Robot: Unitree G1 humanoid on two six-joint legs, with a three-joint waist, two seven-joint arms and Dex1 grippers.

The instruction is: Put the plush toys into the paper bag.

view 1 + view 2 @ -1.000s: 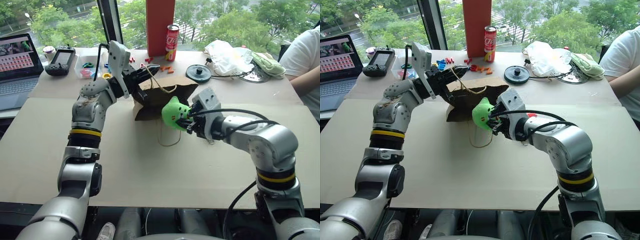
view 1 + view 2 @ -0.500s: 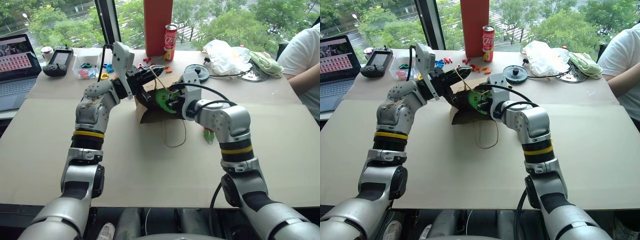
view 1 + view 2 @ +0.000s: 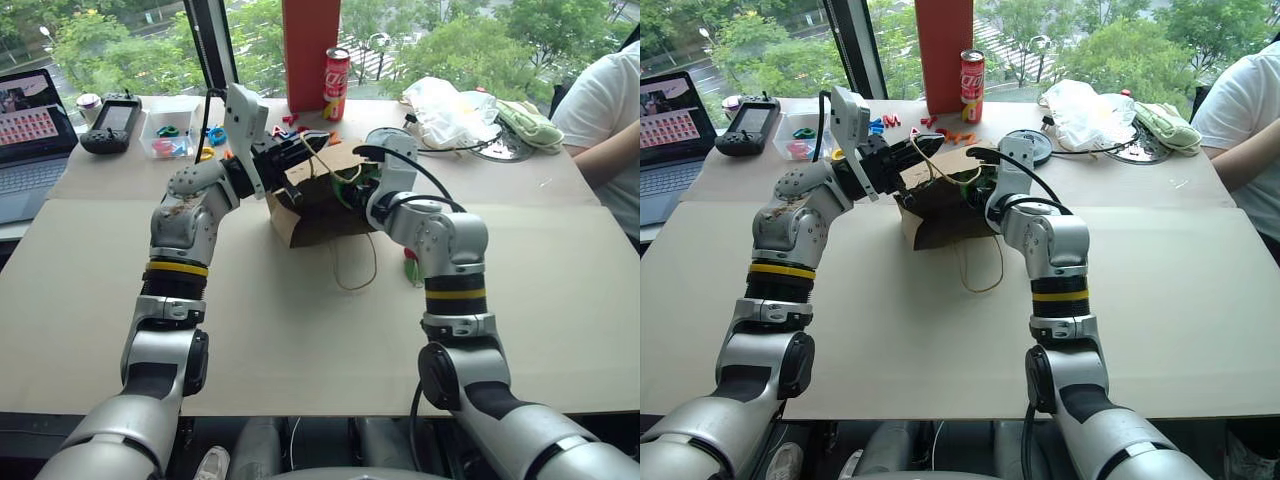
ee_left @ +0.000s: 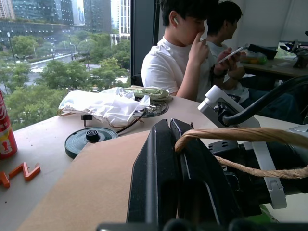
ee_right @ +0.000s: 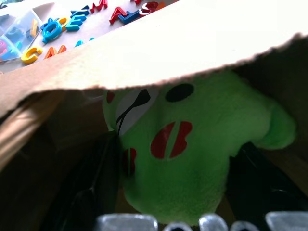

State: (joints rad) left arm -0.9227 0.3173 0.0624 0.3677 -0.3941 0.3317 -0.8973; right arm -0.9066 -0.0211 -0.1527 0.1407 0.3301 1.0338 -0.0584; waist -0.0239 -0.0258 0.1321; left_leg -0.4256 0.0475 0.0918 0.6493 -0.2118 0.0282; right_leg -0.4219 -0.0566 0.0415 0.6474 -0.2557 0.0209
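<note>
The lime-green plush toy (image 5: 192,144) is seen inside the paper bag (image 3: 320,205), flanked by spread right fingers (image 5: 89,192); left fingers (image 4: 192,178), closed, pinch its cord handle (image 4: 240,134). Careless withdrawal risks dragging the toy out.

Table (image 3: 300,330): covered at the front by tan board, bare pale top behind. Paper bag (image 3: 315,205) stands on the board near the seam, one cord handle (image 3: 352,265) trailing on the surface. Red chili toy (image 3: 411,268) lies just beside the bag. Rear section: laptop (image 3: 28,140), controller (image 3: 110,122), clear box (image 3: 170,128), loose coloured letters (image 3: 952,135), soda can (image 3: 336,84), black reel (image 3: 1033,146), white plastic bag (image 3: 450,110), green mitt (image 3: 528,122).
</note>
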